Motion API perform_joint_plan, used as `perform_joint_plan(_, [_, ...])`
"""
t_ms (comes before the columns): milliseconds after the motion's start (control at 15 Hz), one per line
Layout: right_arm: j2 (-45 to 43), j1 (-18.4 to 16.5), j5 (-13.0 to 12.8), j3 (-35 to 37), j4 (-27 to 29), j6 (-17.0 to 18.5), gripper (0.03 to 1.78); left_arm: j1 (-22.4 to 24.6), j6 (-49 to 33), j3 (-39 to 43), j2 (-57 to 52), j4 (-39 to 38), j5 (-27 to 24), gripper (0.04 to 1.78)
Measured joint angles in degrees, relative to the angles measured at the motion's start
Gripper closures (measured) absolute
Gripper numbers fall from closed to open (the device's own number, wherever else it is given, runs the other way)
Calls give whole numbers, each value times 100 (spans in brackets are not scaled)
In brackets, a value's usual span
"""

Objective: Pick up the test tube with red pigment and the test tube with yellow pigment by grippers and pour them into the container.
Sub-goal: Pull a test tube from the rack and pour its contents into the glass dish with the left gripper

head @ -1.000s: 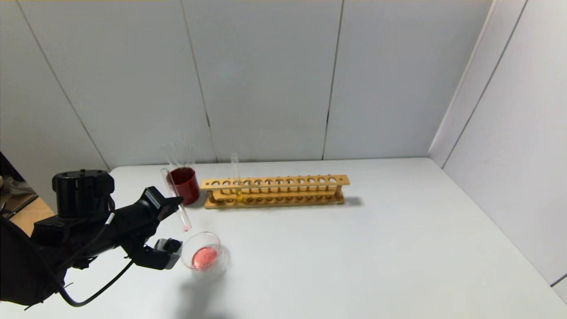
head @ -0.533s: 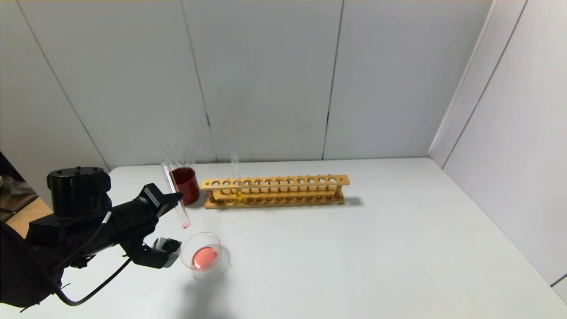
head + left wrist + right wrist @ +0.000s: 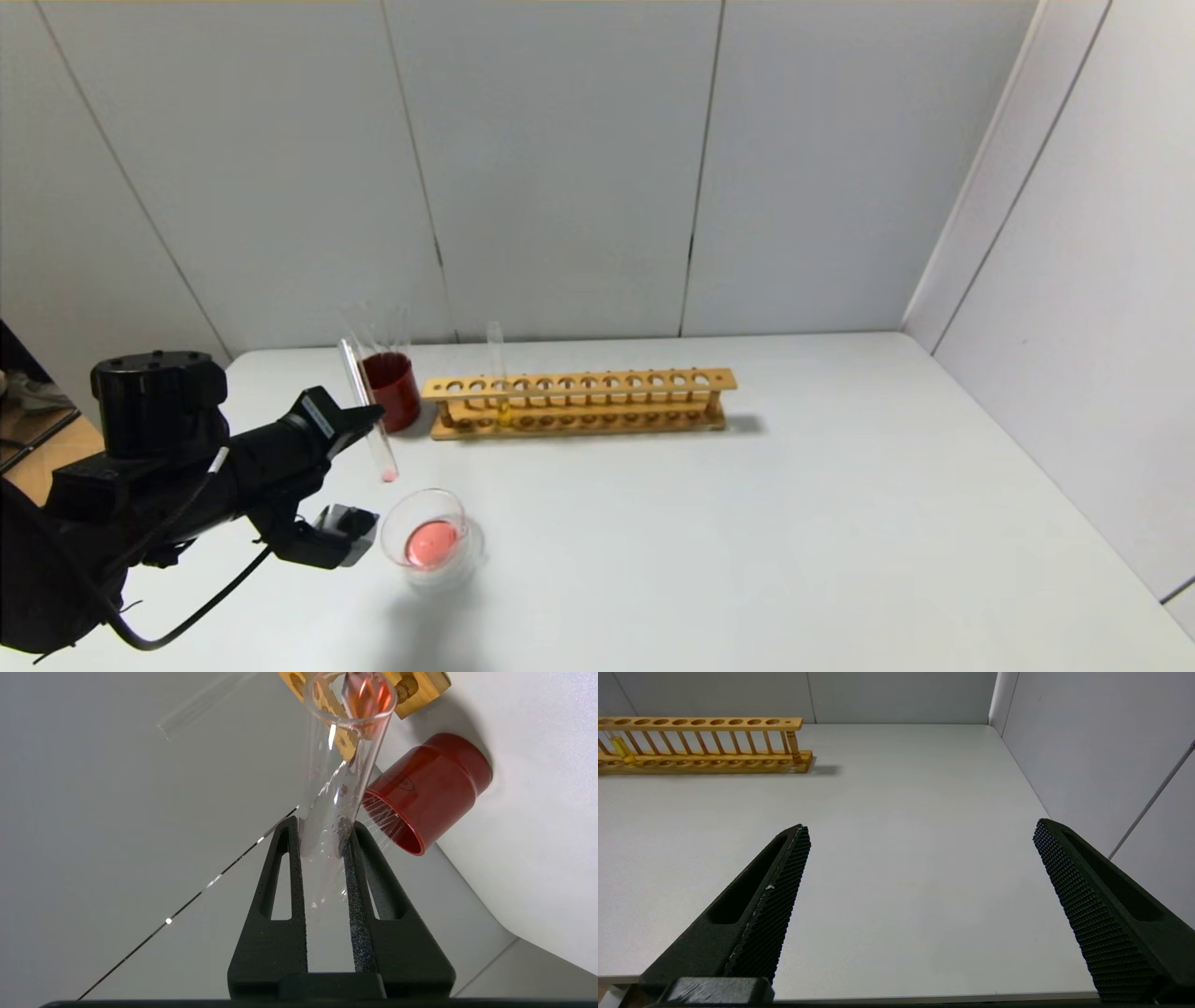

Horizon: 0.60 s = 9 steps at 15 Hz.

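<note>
- From my head, my left gripper (image 3: 369,417) is clenched on the red tube (image 3: 367,411), holding it tilted above and just behind the glass dish (image 3: 428,539), which holds a pink-red pool.
- My left wrist shows what the head cannot: both fingers (image 3: 359,896) pinch the tube's glass (image 3: 334,793), with the red cup (image 3: 427,791) beyond.
- My right gripper (image 3: 920,835) appears only in its wrist view, fingers spread wide, grasping nothing, over the table (image 3: 901,812).
- The yellow tube (image 3: 497,373) stands in the wooden rack (image 3: 579,403).
</note>
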Motion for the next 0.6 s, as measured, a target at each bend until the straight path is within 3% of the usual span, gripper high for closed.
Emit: perform_joint_plan(600, [0,0,0,0,0,0,6,-66,354,-39,-69,11,123,151])
